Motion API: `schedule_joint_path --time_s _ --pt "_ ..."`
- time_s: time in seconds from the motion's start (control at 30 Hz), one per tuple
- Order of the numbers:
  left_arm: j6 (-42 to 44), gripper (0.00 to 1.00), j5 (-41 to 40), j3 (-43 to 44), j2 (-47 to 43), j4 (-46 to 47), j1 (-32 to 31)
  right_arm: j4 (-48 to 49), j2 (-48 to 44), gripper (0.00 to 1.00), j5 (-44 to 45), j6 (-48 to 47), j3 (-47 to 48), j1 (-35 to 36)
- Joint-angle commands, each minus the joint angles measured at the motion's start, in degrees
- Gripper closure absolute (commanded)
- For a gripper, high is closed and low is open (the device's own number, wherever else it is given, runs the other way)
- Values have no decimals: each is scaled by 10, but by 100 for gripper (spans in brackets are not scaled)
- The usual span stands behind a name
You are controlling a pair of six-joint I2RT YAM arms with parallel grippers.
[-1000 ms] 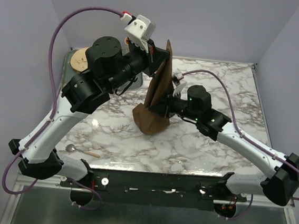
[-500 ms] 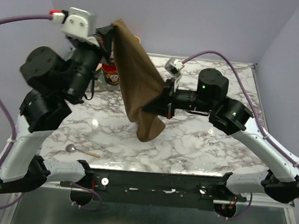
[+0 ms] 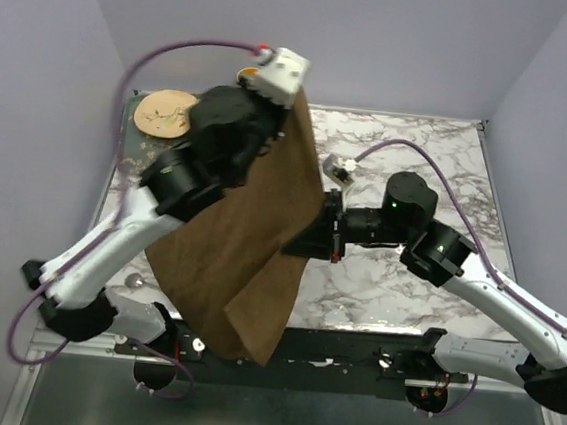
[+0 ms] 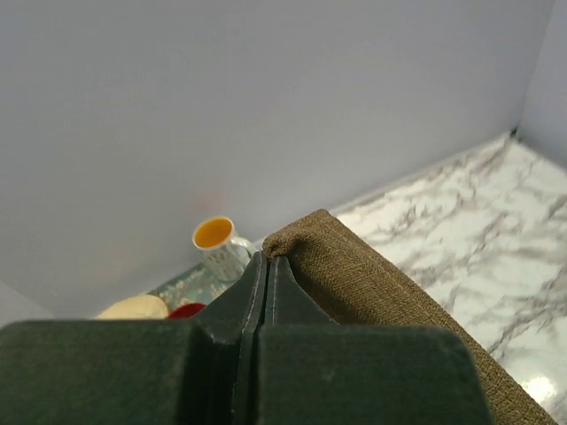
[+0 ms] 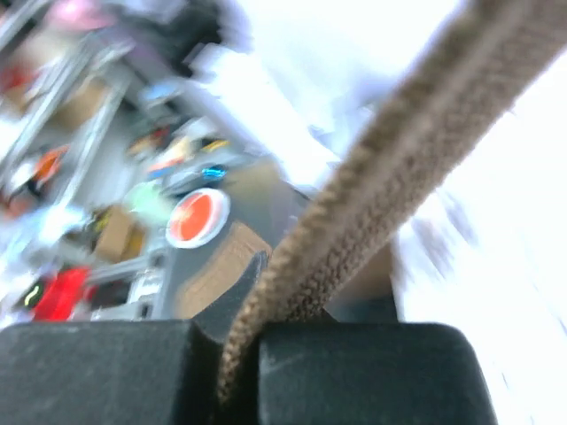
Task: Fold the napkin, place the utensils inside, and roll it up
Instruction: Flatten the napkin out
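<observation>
Hanging high between both arms, napkin [image 3: 249, 259] droops clear of the table [image 3: 421, 145], probably to spread it flat. Left gripper [image 4: 267, 270] clamped on a top corner; right gripper [image 3: 327, 233] pinching its edge.

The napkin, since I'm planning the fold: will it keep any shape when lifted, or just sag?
Probably floppy: the napkin hangs as a loose sheet between the left pincer and right pincer, its lower corner drooping. Likely light, as two edge pinches carry it. The coarse weave may resist slipping.
</observation>
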Motion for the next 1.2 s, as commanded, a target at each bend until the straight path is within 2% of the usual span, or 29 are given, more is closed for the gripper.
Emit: schedule_joint_path --time_s 0.0,0.03,0.07,0.13,0.17,0.2,0.23,0.27,0.3,0.33,0.37,0.43,0.47,0.5,0.53,0.57,0.6,0.63,0.67,0.73,0.8,0.9,0.93,0.97,1.07,1.17 --pt "-37 100 0 -51 186 93 28 -92 -105 99 44 76 -246 -145" --pt "-47 100 36 -52 214 101 28 -112 -119 99 106 76 -276 -209" --pt "-70 100 47 -41 243 103 28 -157 -142 99 149 76 -325 -233" --pt "-88 100 64 -8 341 89 28 -179 -155 96 198 84 -363 -302" --pt "-94 88 63 44 375 78 27 -179 -160 68 215 87 -378 -320" --pt "-98 71 60 70 435 70 25 -186 -160 53 233 90 -390 -341" --pt "-105 45 59 104 463 25 25 -188 -160 46 262 93 -393 -379" --pt "-111 24 60 194 489 -12 25 -202 -162 32 285 96 -393 -397" --pt "-122 7 57 238 528 -50 23 -216 -169 26 314 101 -378 -413" --pt "-125 1 55 267 535 -102 21 -226 -174 19 350 100 -368 -418" --pt "-126 1 66 265 529 -109 21 -230 -179 15 349 71 -359 -418" --pt "-144 4 95 211 454 -104 14 -247 -171 14 364 45 -327 -418" --pt "-159 6 114 132 422 -100 14 -252 -162 14 363 29 -321 -418" --pt "-173 10 153 89 355 -98 15 -252 -154 14 364 27 -315 -418" --pt "-202 20 181 38 321 -78 15 -248 -133 14 348 25 -305 -418" --pt "-217 22 207 -66 286 -64 15 -232 -122 14 329 24 -301 -418" --pt "-233 24 247 -113 224 -54 15 -222 -109 14 309 25 -295 -419" --pt "-253 27 249 -153 197 -48 15 -214 -91 14 273 27 -287 -419" --pt "-299 28 249 -219 173 -54 14 -199 -64 17 256 35 -276 -420" --pt "-345 30 289 -286 110 -53 11 -188 -38 22 215 42 -271 -419" --pt "-403 30 300 -379 57 -48 -12 -169 -18 32 203 49 -284 -417" --pt "-478 33 248 -485 -17 -41 -33 -198 2 29 302 35 -271 -325" --pt "-501 35 233 -512 -38 -21 -31 -206 10 27 330 39 -266 -258" --pt "-516 37 207 -556 -58 -12 -29 -213 15 26 349 52 -263 -232" --pt "-558 38 157 -592 -107 -11 -6 -244 37 27 421 94 -246 -127" --pt "-593 38 140 -608 -129 -10 23 -266 72 39 489 130 -227 -13"
